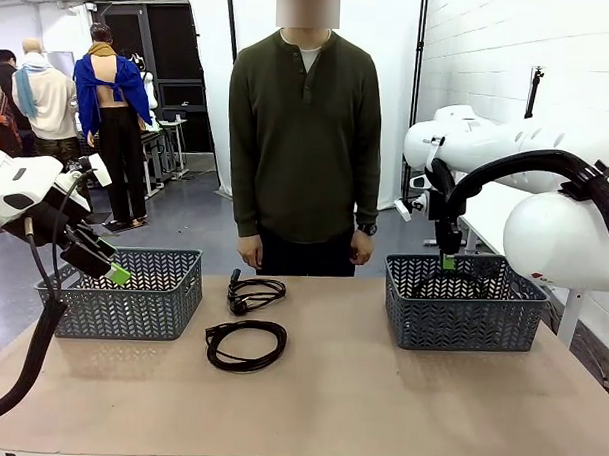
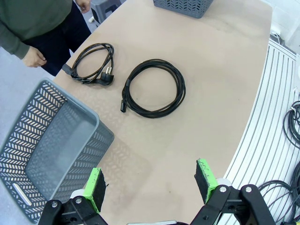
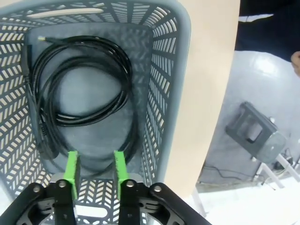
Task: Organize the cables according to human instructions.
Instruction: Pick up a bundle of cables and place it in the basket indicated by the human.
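Two cables (image 3: pixel 84 43) — coiled in right basket (image 3: pixel 168 93)

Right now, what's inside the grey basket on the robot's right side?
Black cables lie coiled on the floor of the grey basket. The right pincer covers part of the coil.

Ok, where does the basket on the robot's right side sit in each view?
Front view: the right basket sits at picture right, on the table's right end.
Left wrist view: the right basket is cut off by the top edge, right of centre.
Right wrist view: the right basket takes up the left half, coiled cables inside.
Shared landmark: the tan table.
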`<state>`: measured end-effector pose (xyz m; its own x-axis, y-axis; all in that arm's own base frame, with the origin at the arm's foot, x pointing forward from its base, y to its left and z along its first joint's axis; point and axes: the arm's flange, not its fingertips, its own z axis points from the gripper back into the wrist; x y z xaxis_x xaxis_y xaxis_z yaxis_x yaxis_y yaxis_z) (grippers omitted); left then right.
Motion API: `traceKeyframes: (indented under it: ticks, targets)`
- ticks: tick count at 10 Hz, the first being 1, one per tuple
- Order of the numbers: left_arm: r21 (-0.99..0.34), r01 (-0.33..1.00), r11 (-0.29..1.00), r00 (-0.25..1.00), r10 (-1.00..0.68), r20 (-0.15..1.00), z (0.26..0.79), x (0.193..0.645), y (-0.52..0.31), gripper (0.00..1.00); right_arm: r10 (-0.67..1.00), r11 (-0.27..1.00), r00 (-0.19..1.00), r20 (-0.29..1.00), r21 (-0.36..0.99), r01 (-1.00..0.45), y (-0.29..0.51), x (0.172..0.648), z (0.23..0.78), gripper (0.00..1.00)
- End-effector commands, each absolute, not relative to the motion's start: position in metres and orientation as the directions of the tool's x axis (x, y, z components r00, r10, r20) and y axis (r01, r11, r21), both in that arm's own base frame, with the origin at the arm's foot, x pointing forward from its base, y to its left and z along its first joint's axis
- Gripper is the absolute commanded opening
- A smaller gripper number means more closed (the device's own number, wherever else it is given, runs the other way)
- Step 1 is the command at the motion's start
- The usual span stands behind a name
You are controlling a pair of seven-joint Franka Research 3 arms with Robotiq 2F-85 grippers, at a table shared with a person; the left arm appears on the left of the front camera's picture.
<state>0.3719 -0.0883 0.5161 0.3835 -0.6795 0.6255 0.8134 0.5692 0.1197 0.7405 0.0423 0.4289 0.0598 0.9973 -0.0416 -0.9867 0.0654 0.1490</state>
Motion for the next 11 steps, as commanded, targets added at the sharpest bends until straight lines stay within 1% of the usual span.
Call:
traceKeyframes:
  ticks: [1,6,8,9,11]
  targets:
    - [0.110,0.819,0.563,0.378,-0.675,0.634,0.516,0.373,-0.086,1.00,0.998,0.056,0.049,-0.048,0.155,-0.986,0.044,0.757,0.440,1.00]
    - [0.110,0.819,0.563,0.378,-0.675,0.634,0.516,0.373,-0.086,1.00,0.997,0.057,0.050,-0.051,0.162,-0.985,0.047,0.748,0.451,1.00]
    - [0.110,0.819,0.563,0.378,-0.675,0.634,0.516,0.373,-0.086,1.00,0.996,0.086,0.081,-0.045,0.126,-0.988,0.045,0.748,0.457,1.00]
    - [0.110,0.819,0.563,0.378,-0.675,0.634,0.516,0.373,-0.086,1.00,0.998,0.063,0.057,-0.040,0.152,-0.986,0.046,0.738,0.445,1.00]
    - [0.110,0.819,0.563,0.378,-0.675,0.634,0.516,0.373,-0.086,1.00,0.998,0.063,0.057,-0.040,0.152,-0.986,0.046,0.738,0.445,1.00]
